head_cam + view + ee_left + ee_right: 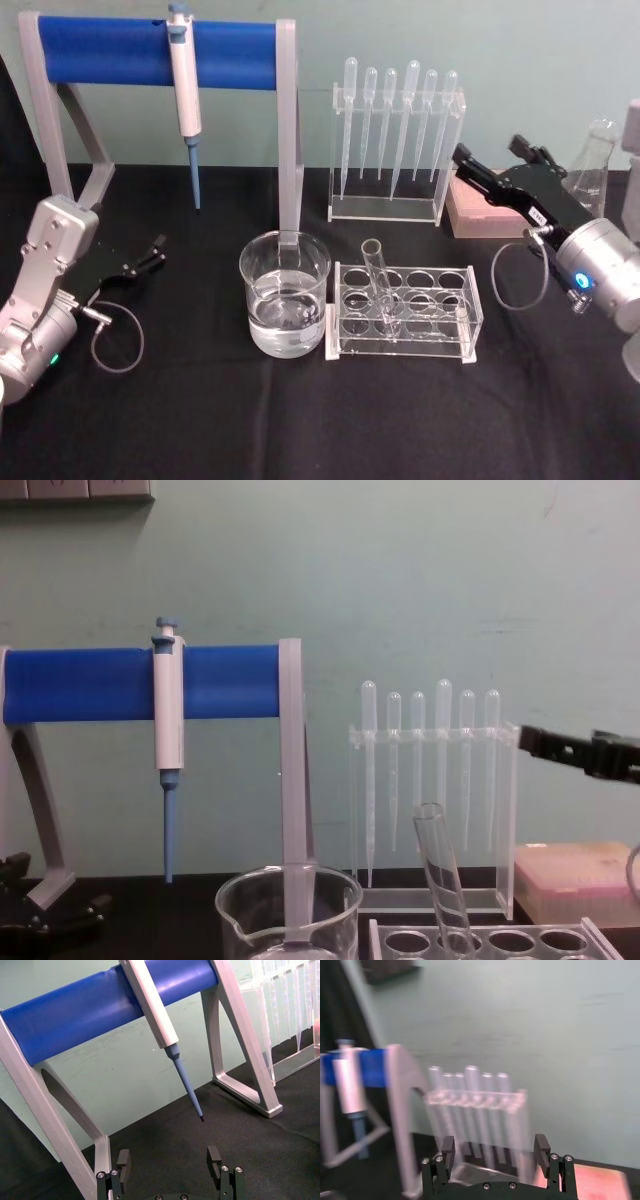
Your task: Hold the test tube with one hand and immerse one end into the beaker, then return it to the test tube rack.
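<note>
Left gripper (155,250) rests low at the left, right gripper (462,160) raised at the right, both spread.

Even, soft indoor light, faint shadows; heavy motion blur across the right wrist view, the others sharp.

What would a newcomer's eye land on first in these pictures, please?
Probably the blue bar stand at the back left, with a pipettor hanging from it. Next, mid-table, the beaker of clear liquid beside a rack holding one tilted test tube. The open right gripper hovers beyond the rack, near the pipette stand.
</note>
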Available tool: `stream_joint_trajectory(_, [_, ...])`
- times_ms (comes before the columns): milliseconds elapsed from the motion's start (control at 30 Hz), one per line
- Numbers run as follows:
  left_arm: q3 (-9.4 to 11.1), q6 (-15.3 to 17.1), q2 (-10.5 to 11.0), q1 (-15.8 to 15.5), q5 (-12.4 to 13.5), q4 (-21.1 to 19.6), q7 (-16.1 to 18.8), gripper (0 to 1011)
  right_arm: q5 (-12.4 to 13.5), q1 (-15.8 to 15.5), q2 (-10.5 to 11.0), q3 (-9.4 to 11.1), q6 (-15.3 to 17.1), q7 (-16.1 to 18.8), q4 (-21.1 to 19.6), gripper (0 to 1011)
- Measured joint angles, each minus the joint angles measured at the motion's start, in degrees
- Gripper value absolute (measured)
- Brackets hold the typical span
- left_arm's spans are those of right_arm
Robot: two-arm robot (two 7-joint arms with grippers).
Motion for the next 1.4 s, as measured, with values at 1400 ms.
stream_joint_trajectory(1400, [0.00,0.00,0.00,0.00,0.00,0.00,0.00,1000,-9.97,-0.43,-5.49,0.97,-3.72,-9.85,6.64,1002])
